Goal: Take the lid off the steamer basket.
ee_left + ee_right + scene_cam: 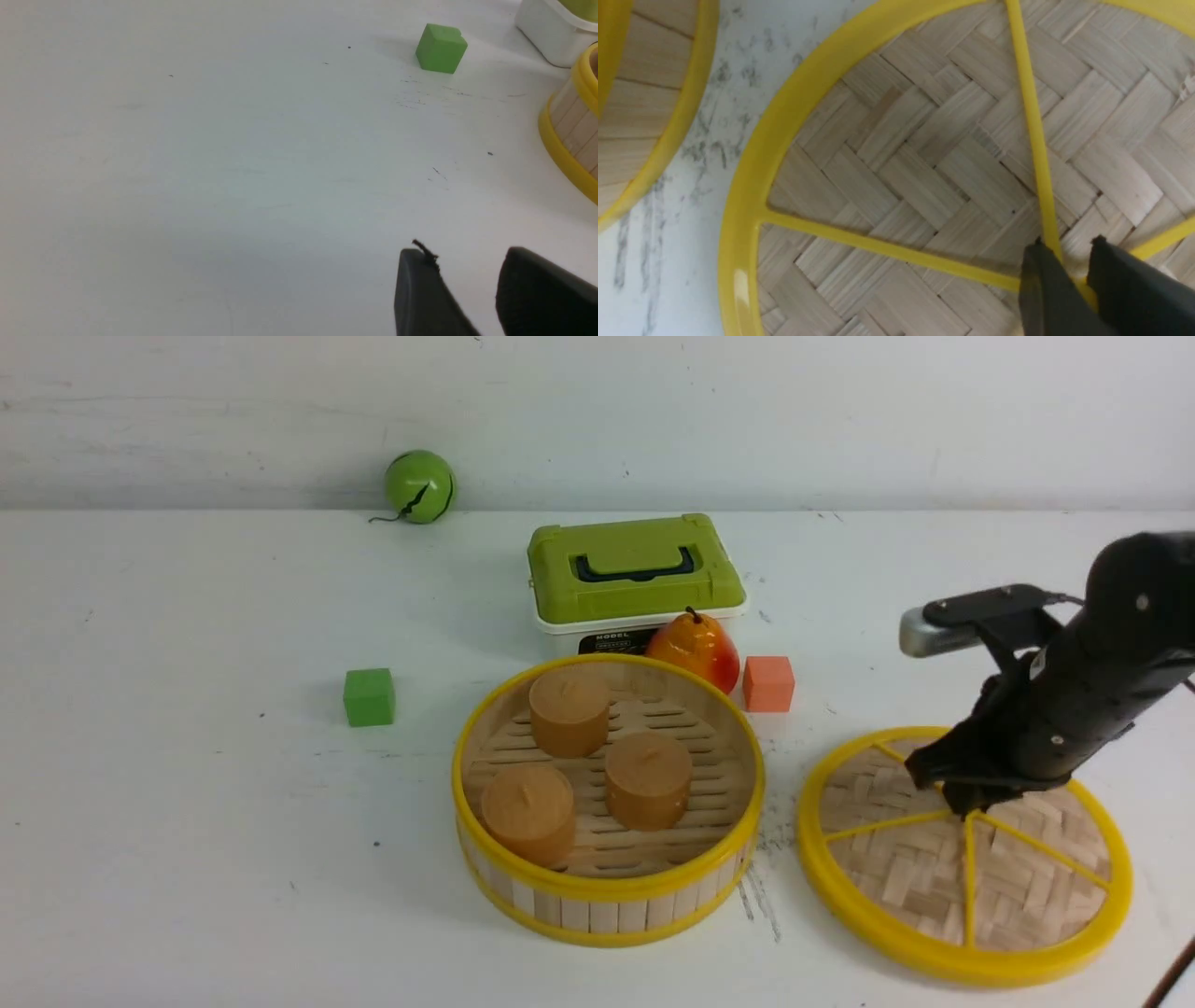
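The right gripper [967, 801] is pinching the centre knob of the woven lid [920, 859] at the lower right of the frame, its fingers standing a little apart with the yellow knob between them. The steamer basket [616, 889] is sitting uncovered on the table [187, 859] at lower centre, displaying three brown buns [649, 779]. The lid is lying beside it, well off the rim and apparently flat, though whether its underside is fully touching the table one cannot tell.

The job appears to be reaching its set-down step, with the uncovering itself done. The next move is likely calling for settling the lid, easing the fingers open and lifting straight up, so that the knob is not dragging the disc along.

The front view is showing the buns and the basket's whole round, but the arm is hiding the knob. The right wrist view is revealing yellow plastic between the fingertips, and the gap of table separating lid from basket. Only the left wrist view is showing the left gripper [462, 252], its fingers standing apart and holding nothing, with a green block [440, 49] sitting beyond.
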You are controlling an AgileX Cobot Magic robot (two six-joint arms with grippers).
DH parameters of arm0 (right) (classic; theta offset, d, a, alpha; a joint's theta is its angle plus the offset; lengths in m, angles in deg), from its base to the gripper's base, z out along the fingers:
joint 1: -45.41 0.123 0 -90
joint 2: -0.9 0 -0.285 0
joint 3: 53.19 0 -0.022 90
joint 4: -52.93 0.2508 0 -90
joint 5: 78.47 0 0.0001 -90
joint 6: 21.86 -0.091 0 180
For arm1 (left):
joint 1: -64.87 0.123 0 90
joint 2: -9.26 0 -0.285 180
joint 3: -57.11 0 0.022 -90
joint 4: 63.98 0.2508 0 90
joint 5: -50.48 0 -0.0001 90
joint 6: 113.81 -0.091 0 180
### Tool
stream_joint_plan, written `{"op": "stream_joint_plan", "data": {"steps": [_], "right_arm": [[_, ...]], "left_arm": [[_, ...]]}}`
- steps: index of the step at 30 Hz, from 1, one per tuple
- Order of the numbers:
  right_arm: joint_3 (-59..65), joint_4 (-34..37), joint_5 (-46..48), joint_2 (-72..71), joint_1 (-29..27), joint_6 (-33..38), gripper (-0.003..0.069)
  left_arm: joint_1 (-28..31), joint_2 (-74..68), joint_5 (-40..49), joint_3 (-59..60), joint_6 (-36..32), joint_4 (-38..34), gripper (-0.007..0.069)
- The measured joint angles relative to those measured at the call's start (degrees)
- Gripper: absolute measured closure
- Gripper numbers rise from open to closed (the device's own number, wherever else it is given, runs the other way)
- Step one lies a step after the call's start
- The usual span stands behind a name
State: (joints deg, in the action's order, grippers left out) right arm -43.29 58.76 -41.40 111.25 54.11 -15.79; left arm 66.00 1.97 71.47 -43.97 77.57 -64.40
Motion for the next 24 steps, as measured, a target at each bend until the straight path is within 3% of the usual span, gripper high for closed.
{"op": "stream_joint_plan", "data": {"steps": [7,9,10,14,17,21,24], "right_arm": [[-0.1,0.4,-3.3,1.1,-0.1,0.0,0.0543],[-0.1,0.4,-3.0,0.7,-0.1,0.0,0.0501],[-0.1,0.4,-1.4,-0.4,-0.1,0.0,0.0437],[0.2,0.4,3.4,-7.5,-0.1,-0.1,0.0306],[1.0,1.5,6.0,-16.1,-0.1,0.0,0.0262],[6.6,5.7,6.1,-31.9,-0.1,1.6,0.0282],[12.3,8.8,3.8,-44.1,-0.1,4.0,0.0365]], "left_arm": [[0.0,0.0,0.0,0.0,0.0,0.0,0.0386],[0.0,0.0,0.0,0.0,0.0,0.0,0.0386],[0.0,0.0,0.0,0.0,0.0,0.0,0.0386],[0.0,0.0,0.0,0.0,0.0,0.0,0.0385],[0.0,0.0,0.0,0.0,0.0,0.0,0.0385],[0.0,0.0,0.0,0.0,0.0,0.0,0.0386],[0.0,0.0,0.0,0.0,0.0,0.0,0.0386]]}}
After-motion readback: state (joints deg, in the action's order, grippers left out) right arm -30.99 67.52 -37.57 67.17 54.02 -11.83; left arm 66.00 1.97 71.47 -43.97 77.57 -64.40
